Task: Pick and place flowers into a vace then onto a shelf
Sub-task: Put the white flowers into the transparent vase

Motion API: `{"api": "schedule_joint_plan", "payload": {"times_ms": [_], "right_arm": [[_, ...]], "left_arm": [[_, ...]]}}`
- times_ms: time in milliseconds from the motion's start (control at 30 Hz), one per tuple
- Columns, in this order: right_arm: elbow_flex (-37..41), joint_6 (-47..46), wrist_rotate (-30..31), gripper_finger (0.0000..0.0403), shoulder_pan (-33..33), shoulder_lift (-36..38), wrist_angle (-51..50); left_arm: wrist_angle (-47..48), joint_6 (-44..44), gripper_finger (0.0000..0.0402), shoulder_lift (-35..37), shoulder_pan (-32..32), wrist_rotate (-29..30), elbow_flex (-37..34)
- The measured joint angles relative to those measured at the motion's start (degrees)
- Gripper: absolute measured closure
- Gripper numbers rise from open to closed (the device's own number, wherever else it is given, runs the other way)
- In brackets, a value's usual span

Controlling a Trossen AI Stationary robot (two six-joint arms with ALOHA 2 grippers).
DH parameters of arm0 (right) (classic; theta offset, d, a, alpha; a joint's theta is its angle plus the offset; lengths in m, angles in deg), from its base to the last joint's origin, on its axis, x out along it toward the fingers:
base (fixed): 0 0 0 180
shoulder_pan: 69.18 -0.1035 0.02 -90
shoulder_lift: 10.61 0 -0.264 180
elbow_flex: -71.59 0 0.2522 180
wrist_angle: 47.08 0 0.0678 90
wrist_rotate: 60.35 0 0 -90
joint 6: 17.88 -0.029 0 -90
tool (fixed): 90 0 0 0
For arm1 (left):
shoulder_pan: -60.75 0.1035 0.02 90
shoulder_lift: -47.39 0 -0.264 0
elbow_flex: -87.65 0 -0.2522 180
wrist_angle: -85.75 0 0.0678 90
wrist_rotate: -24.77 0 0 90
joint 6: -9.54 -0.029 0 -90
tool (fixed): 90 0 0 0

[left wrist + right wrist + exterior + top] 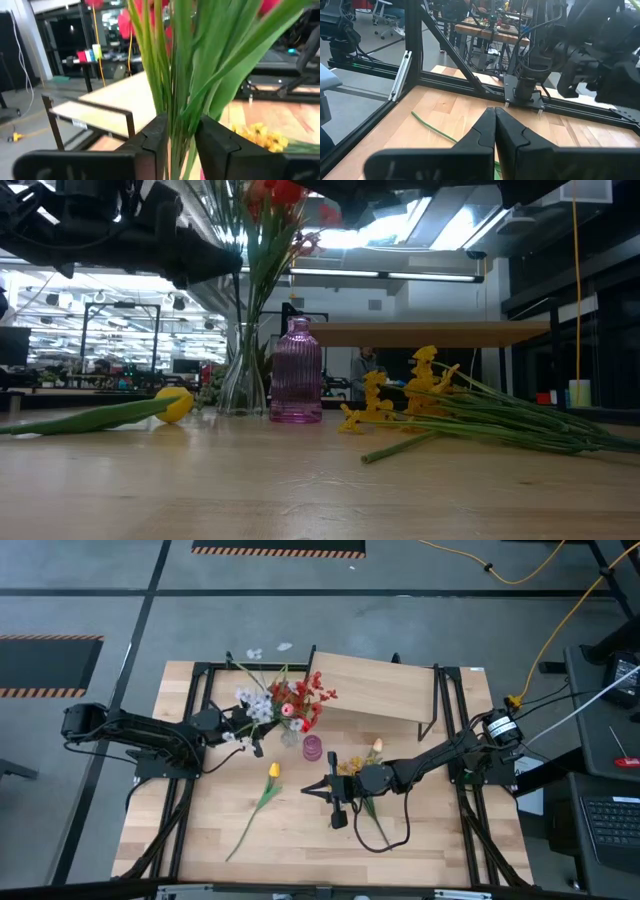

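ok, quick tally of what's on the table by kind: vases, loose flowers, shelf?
Vases: 2, a clear vase holding the bunch and an empty pink vase
Loose flowers: 3 lots, a yellow tulip, a peach tulip and a pile of yellow stems; the pile's count can't be told
Shelf: 1
Total: 6

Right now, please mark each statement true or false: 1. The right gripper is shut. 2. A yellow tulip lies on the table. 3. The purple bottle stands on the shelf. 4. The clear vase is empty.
1. True: the right gripper is shut, holding nothing.
2. True: the yellow tulip lies flat on the table.
3. False: the purple bottle stands on the table, in front of the shelf.
4. False: the clear vase holds flowers, with the left gripper around their stems.
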Motion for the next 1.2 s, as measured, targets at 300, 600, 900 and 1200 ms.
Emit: {"api": "schedule_joint_plan", "payload": {"times_ms": [300, 600, 900, 1200], "right_arm": [[0.0, 0.0, 0.0, 0.0397, 0.0, 0.0, -1.1], [0.0, 0.0, 0.0, 0.0397, 0.0, 0.0, -1.5], [0.0, 0.0, 0.0, 0.0397, 0.0, 0.0, -1.5], [0.0, 0.0, 0.0, 0.0397, 0.0, 0.0, -1.5]], "left_arm": [[1.6, 0.1, 0.0277, 0.0, 0.0, 0.5, 0.0], [1.6, -1.3, 0.0352, 0.0, 0.0, 3.1, 0.0], [2.8, -1.6, 0.0395, 0.0, 0.0, 2.0, 0.0], [4.2, -1.6, 0.0397, 0.0, 0.0, 1.9, 0.0]]}}
